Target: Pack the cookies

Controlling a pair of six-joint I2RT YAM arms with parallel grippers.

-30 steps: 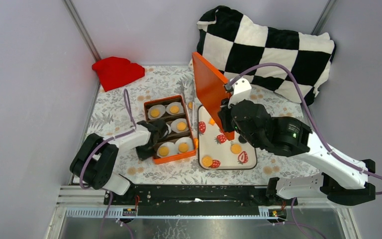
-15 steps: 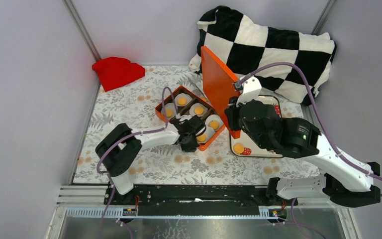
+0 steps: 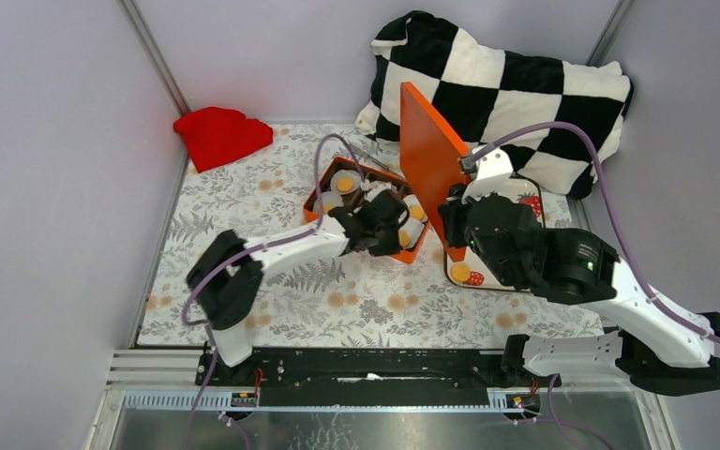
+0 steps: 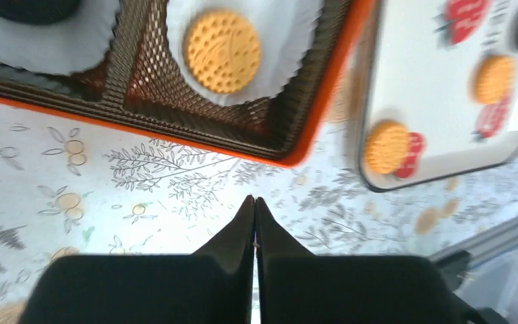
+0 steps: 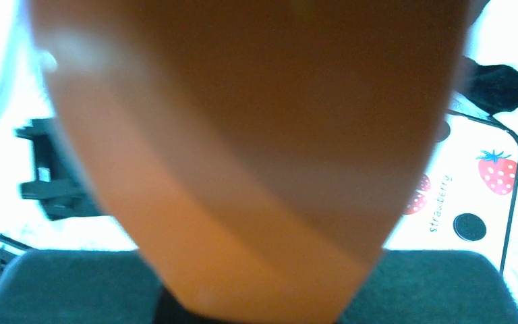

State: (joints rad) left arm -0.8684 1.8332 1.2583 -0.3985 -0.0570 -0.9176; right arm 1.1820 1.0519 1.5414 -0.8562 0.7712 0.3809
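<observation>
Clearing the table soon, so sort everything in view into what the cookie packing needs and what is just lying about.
Job: round golden and black cookies; orange compartment box with white paper cups; white strawberry-print tray; flat orange lid in the right pincer.
Lying about: crumpled red cloth; black-and-white checked pillow.

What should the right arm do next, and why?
Probably tilt the orange lid flat and carry it left over the box: the right gripper clamps it upright beside the box, whose visible cups hold cookies. A few cookies lie on the strawberry tray, though.
</observation>
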